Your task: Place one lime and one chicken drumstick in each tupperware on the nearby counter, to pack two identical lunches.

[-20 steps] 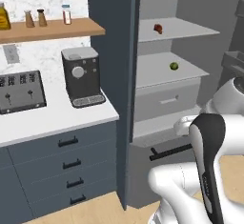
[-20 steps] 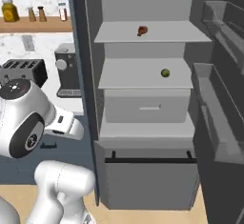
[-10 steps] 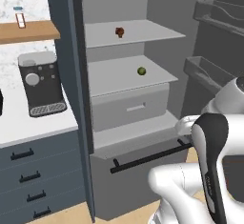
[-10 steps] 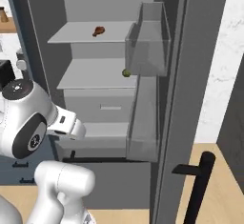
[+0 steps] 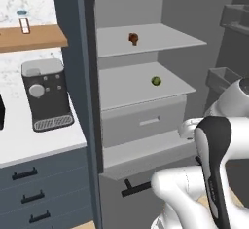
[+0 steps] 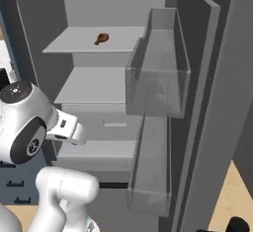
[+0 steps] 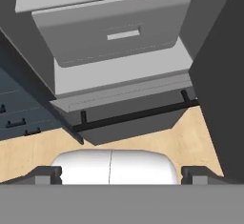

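In the open fridge, the orange-brown chicken drumstick (image 5: 133, 38) (image 6: 101, 38) lies on the top shelf. The green lime (image 5: 156, 81) sits on the shelf below it; in the right base view the door bin hides it. My gripper (image 7: 121, 175) points down at the fridge's lower drawers, well below both foods. It is open wide with nothing between its fingertips (image 7: 47, 174). The white counter (image 5: 44, 145) runs left of the fridge. The tupperware is out of view.
A coffee machine (image 5: 46, 94) stands on the counter under a wooden shelf (image 5: 29, 38). The open fridge door with clear bins (image 6: 158, 73) stands close on the right. A grey drawer (image 5: 143, 123) and a bottom drawer with a black bar handle (image 7: 138, 113) lie below the shelves.
The whole picture has shifted as the base moved: the fridge interior is nearer and the door bins now cover more of the right base view. The gripper stays open.
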Robot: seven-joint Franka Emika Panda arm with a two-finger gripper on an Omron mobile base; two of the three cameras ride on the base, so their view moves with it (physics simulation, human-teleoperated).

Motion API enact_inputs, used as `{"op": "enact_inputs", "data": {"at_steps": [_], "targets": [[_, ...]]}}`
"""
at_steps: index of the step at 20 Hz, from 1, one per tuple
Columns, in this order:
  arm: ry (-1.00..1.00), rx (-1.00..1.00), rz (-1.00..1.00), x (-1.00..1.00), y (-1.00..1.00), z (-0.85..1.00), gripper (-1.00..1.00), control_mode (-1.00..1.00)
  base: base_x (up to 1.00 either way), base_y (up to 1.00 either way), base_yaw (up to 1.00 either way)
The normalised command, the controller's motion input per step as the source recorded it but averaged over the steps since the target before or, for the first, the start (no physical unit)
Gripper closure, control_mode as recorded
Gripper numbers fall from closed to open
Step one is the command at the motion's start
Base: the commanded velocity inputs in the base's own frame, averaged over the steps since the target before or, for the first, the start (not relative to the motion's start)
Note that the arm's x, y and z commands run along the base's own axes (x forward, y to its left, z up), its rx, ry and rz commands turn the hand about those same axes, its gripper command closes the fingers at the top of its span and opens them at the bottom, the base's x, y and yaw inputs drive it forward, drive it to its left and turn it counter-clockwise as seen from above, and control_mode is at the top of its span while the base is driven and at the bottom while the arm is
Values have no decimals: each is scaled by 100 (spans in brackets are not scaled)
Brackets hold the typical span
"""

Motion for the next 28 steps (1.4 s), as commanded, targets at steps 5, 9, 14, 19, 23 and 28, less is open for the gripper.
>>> {"op": "enact_inputs", "data": {"at_steps": [5,9,14,19,23,28], "targets": [[0,0,0,0,0,0,-100,100,43,-55,8],[0,0,0,0,0,0,-100,100,35,-42,11],[0,0,0,0,0,0,-100,100,54,5,10],[0,0,0,0,0,0,-100,100,44,15,5],[0,0,0,0,0,0,-100,100,9,1,2],[-8,-2,0,15,4,-36,-100,-100,0,2,0]]}}
